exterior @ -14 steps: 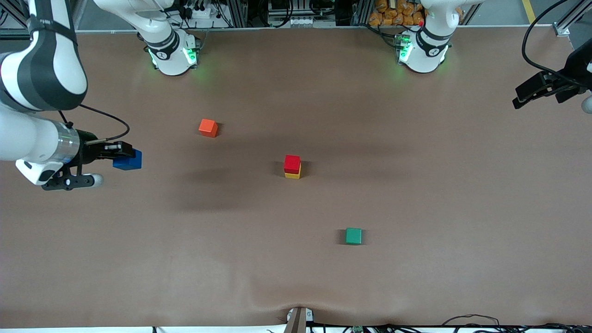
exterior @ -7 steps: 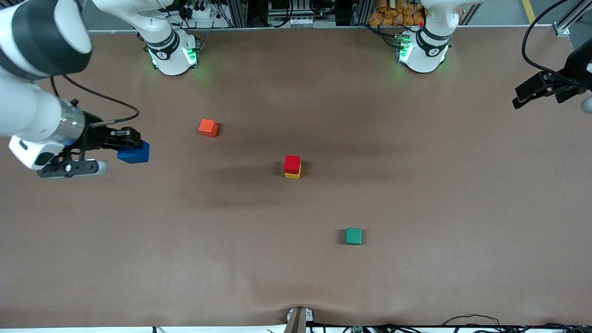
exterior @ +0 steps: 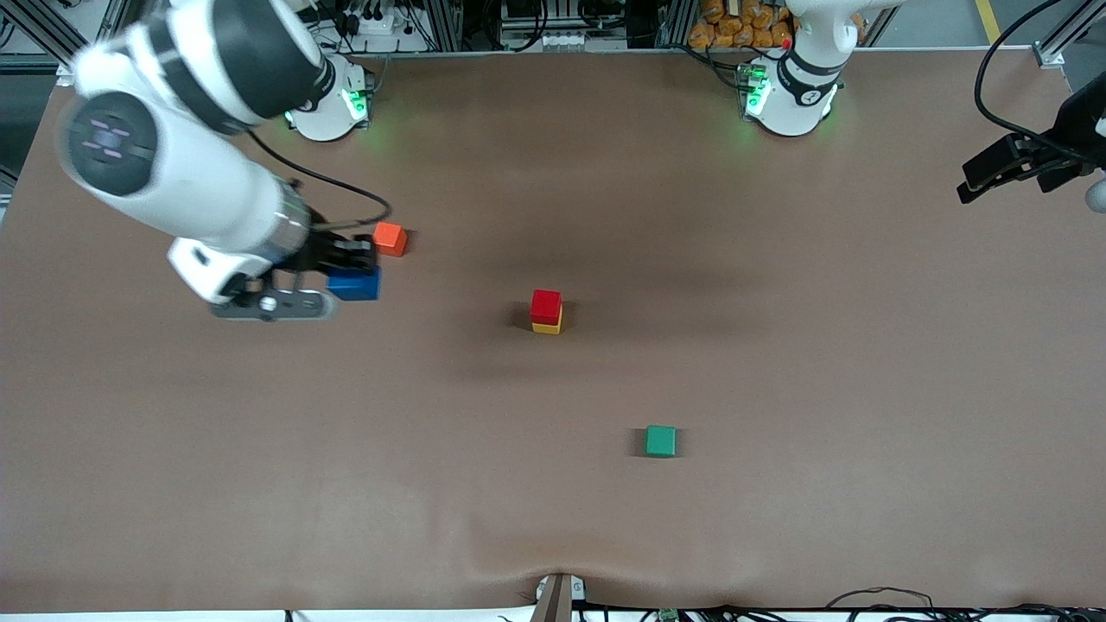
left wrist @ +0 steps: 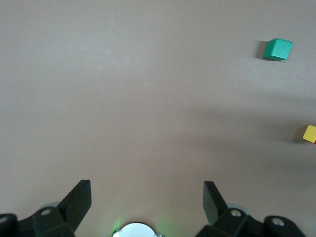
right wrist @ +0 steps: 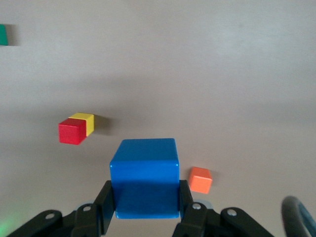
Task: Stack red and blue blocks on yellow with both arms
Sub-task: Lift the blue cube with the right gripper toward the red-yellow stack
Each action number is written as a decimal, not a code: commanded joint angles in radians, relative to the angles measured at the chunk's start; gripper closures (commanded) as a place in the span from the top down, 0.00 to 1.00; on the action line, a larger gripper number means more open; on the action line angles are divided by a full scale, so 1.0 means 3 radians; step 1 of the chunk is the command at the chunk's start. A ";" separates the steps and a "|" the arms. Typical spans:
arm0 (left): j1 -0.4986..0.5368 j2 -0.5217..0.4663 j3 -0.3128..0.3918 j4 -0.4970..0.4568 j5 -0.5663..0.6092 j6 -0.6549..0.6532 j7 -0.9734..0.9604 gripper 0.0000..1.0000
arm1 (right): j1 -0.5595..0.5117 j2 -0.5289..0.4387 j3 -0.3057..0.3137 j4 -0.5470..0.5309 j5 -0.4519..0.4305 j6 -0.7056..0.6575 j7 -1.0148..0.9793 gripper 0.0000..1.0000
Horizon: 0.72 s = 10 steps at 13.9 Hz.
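two claws: right gripper [right wrist: 143, 207] clamps blue block [right wrist: 144, 183] (wrist view clearest); left gripper [left wrist: 146, 197] wide, waiting.

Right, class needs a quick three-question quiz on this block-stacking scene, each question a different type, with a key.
1. True or false: the red block sits on the yellow block.
2. Which block does the right gripper hold? A) green B) blue C) orange
3. Fill in: the left gripper waits over the left arm's end of the table with its fingers ____.

Key
1. True.
2. B: it is shut on the blue block, up in the air close by the orange block; the green block lies alone, nearer the front camera than the stack.
3. Open.
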 commanded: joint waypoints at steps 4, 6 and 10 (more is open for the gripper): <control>0.0081 -0.0074 0.0000 -0.0059 -0.0019 0.0108 0.0052 1.00 | 0.0299 0.0422 -0.0034 0.0226 0.0115 0.0412 0.0383 0.09; 0.0056 -0.0013 -0.0011 -0.0065 -0.0029 0.0190 0.0052 1.00 | 0.0401 0.0555 -0.0034 0.0231 0.0186 0.0520 0.0409 0.09; 0.0050 -0.0002 -0.0036 -0.0080 -0.0029 0.0195 0.0052 1.00 | 0.0534 0.0709 -0.0034 0.0252 0.0207 0.0602 0.0578 0.09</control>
